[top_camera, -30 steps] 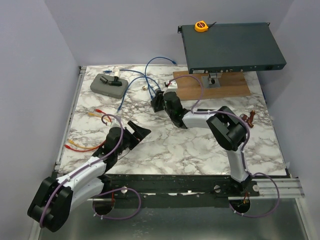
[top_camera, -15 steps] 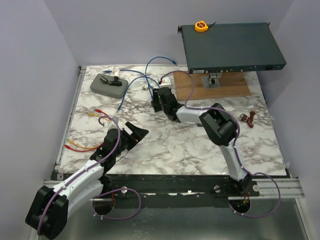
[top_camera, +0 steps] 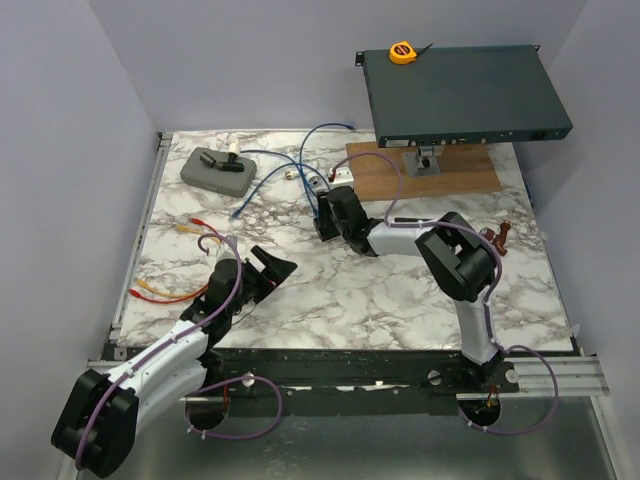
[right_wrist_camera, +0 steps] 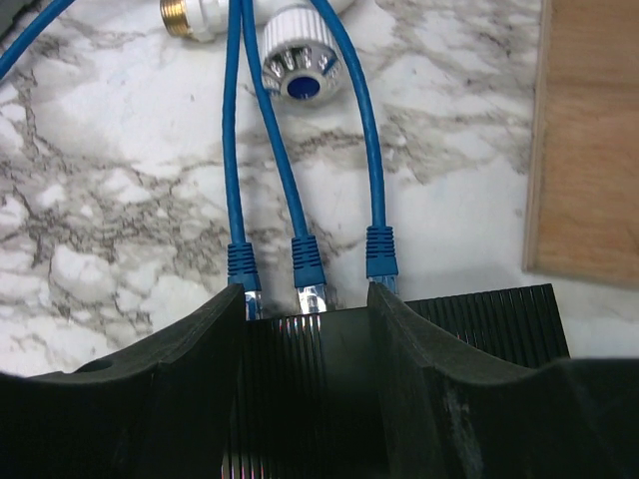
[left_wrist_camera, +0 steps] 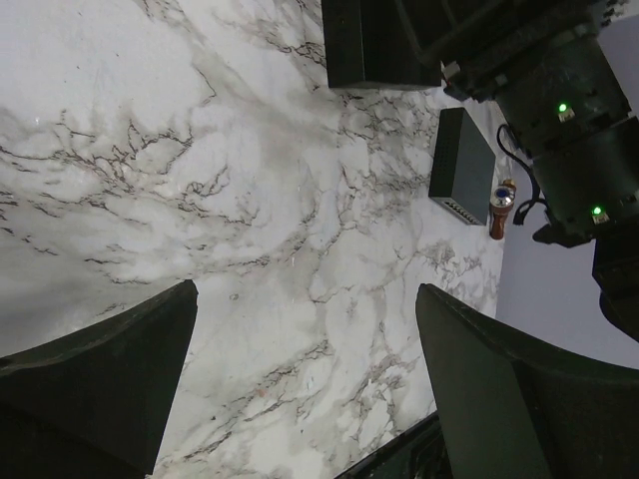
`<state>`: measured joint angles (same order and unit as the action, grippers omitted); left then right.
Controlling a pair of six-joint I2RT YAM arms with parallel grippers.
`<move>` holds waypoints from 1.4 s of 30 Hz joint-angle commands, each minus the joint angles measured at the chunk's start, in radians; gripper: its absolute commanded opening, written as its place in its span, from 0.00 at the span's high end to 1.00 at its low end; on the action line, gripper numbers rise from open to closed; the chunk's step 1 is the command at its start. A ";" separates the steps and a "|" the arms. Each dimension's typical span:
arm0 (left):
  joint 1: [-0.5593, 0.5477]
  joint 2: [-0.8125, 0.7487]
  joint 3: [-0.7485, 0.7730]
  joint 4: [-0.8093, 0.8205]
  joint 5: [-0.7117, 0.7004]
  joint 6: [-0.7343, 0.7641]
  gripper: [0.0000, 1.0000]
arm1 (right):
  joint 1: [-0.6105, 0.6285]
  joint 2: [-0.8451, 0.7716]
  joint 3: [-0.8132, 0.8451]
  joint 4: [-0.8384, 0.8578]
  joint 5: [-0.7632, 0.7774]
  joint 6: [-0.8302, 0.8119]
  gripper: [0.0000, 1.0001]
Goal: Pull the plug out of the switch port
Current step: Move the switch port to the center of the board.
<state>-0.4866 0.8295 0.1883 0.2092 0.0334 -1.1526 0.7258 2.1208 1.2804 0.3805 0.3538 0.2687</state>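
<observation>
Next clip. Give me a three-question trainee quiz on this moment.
1. How many blue cables are plugged into the switch?
2. True or false: the left gripper holds a plug.
3. Which plug sits between the fingers of the right gripper? A left, B middle, C right.
Key: 1. Three. 2. False; it is open over bare table. 3. B, the middle plug.
</observation>
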 commanded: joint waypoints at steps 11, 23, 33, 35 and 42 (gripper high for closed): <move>-0.006 -0.009 -0.064 0.052 0.001 -0.018 0.11 | 0.207 -0.233 -0.384 -0.059 -0.015 0.183 0.46; -0.006 -0.078 -0.096 0.003 -0.026 -0.030 0.11 | 0.273 -0.460 -0.378 -0.116 0.102 0.223 0.41; -0.036 0.033 -0.065 -0.001 0.013 0.023 0.14 | 0.068 -0.598 -0.554 -0.051 -0.224 0.157 0.39; -0.073 0.058 -0.050 -0.010 -0.001 0.043 0.14 | 0.063 -0.592 -0.588 -0.014 -0.286 0.157 0.38; -0.185 0.196 0.026 -0.016 -0.026 0.092 0.16 | 0.063 -0.528 -0.650 0.114 -0.419 0.210 0.37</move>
<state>-0.6289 0.9466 0.1680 0.2276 0.0326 -1.1133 0.7845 1.5642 0.6594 0.3683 0.0734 0.4534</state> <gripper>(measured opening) 0.853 0.633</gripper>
